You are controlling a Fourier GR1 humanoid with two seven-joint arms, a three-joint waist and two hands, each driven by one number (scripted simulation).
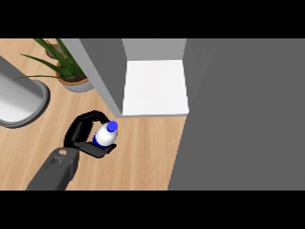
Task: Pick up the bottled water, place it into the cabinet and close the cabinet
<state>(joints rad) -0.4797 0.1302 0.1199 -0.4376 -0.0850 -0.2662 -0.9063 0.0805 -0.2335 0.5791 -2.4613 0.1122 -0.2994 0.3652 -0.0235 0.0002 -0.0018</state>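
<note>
Bottle [106, 133] held in left hand [77, 130], fingers curled round its body; judged light, rigid, slippery, so mid-body hold suits best.

Floor [141, 152]: light wood grain, matt. Cabinet [247, 112]: grey, smooth, matt. Bottle [105, 135]: white glossy plastic. Left hand [78, 132]: black, smooth. Cylinder [9, 96]: pale, metal-like sheen.
</note>
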